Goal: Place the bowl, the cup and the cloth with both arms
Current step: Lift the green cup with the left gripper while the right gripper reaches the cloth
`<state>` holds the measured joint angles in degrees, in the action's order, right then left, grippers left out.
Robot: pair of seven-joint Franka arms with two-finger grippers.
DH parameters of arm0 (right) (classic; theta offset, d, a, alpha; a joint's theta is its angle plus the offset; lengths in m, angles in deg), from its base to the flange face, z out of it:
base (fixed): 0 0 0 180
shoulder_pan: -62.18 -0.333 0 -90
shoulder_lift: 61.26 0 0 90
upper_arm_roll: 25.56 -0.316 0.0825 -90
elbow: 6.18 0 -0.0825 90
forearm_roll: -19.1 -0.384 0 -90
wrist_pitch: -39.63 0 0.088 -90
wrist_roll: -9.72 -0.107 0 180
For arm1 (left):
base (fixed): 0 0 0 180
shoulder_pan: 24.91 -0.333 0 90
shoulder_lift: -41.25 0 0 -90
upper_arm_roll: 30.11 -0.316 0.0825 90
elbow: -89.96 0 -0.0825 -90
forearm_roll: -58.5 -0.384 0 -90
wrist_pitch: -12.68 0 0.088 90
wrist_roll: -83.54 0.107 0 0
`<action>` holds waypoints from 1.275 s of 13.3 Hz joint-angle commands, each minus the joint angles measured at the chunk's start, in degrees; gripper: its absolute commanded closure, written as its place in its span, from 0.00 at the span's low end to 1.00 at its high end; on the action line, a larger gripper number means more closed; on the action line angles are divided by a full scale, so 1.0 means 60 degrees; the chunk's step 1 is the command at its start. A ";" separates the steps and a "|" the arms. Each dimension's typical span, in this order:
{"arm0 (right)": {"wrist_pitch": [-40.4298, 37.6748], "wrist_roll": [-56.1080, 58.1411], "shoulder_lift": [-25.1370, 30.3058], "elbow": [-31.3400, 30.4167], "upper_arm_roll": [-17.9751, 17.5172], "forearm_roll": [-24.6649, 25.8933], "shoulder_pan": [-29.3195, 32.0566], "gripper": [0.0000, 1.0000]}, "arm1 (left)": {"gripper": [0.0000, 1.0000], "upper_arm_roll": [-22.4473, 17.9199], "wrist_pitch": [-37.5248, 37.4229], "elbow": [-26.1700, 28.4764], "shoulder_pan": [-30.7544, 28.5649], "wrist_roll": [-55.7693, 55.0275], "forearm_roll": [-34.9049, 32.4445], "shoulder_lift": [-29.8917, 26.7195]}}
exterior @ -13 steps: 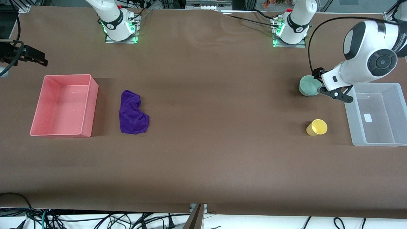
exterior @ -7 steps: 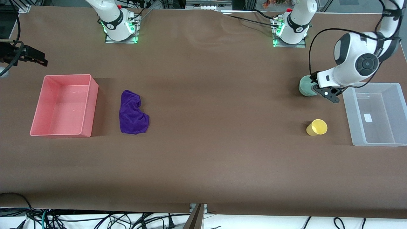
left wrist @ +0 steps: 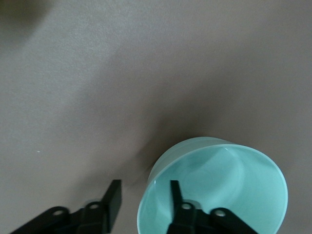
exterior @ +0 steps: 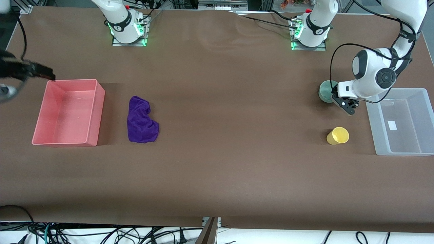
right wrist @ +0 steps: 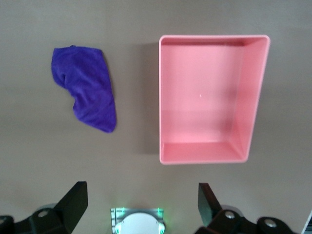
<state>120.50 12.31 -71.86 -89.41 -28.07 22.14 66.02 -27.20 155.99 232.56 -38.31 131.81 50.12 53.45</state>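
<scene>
The pale mint-green bowl (exterior: 324,90) stands on the table beside the clear bin, partly hidden by the left arm's hand. My left gripper (exterior: 346,107) is open and low at the bowl. In the left wrist view the bowl (left wrist: 229,180) shows one finger (left wrist: 175,194) inside its rim and the other finger (left wrist: 113,197) outside it. The yellow cup (exterior: 337,135) lies nearer the front camera than the bowl. The purple cloth (exterior: 141,120) lies beside the pink bin. My right gripper (exterior: 40,72) is open and high over the table's end by the pink bin, and its wrist view shows the cloth (right wrist: 85,92).
The pink bin (exterior: 67,112) stands empty at the right arm's end and also shows in the right wrist view (right wrist: 209,97). The clear plastic bin (exterior: 403,122) stands empty at the left arm's end, close to the cup and bowl.
My left gripper has come down and drawn in over the bowl, one finger now inside the rim. My right gripper has shifted a little toward the pink bin's corner.
</scene>
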 commanded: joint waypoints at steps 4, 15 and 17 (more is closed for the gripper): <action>0.1808 0.0140 -0.1719 -0.0538 -0.0151 -0.0125 -0.0521 0.00 | 1.00 0.0042 -0.1771 -0.0692 -0.0314 0.0041 0.0440 -0.0479; 0.8694 -0.1604 -0.2145 -0.5651 -0.1529 -0.0008 -0.0551 0.00 | 1.00 -0.0075 -0.6672 -0.8980 -0.2319 0.2906 -0.0199 0.2487; 0.9559 -0.1604 -0.2247 -0.6209 -0.1529 -0.0008 -0.0609 0.00 | 1.00 -0.0075 -0.6410 -0.9774 -0.3022 0.3597 -0.0171 0.3659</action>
<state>173.21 3.24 -85.88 -122.80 -36.67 21.80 62.14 -28.17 118.02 182.47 -53.41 149.08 49.97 66.14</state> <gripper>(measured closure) 0.000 0.969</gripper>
